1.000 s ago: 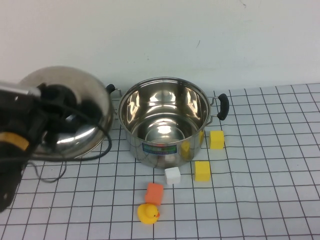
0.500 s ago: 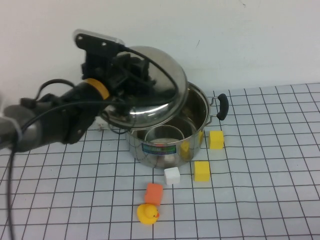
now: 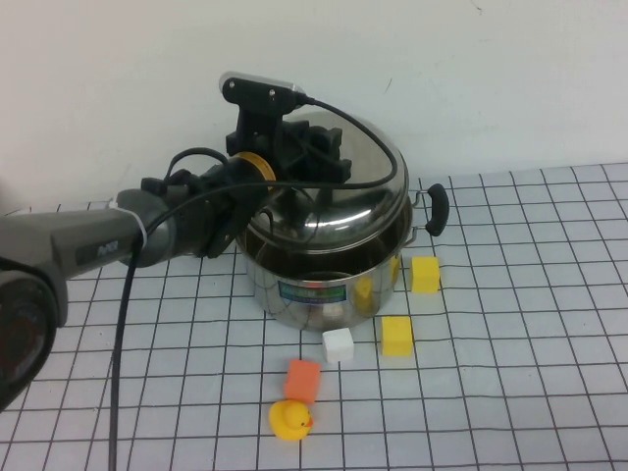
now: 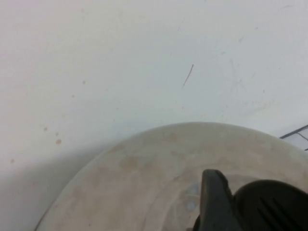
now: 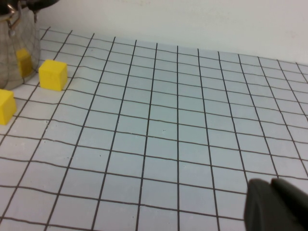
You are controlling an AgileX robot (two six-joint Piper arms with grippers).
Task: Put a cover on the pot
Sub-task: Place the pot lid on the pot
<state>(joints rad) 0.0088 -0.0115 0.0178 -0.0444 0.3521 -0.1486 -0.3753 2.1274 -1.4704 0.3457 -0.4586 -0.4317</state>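
The shiny steel pot (image 3: 324,285), with a blue-green label and a black side handle (image 3: 437,208), stands at the back middle of the gridded mat. My left gripper (image 3: 316,159) is shut on the black knob of the domed steel lid (image 3: 368,191). It holds the lid slightly tilted over the pot's mouth, at rim height; I cannot tell if they touch. The left wrist view shows a dark finger (image 4: 216,202) against the knob (image 4: 274,207) on the lid (image 4: 144,183). My right gripper (image 5: 279,207) is shut and empty, low over the mat to the right of the pot (image 5: 19,48).
Two yellow blocks (image 3: 425,274) (image 3: 397,335), a white block (image 3: 338,344), an orange block (image 3: 303,379) and a yellow rubber duck (image 3: 290,419) lie in front of the pot. The white wall stands close behind. The left arm's cable hangs at the left.
My left gripper has carried the lid from the left to over the pot and lowered it towards the mouth. The pot's inside is now mostly hidden.
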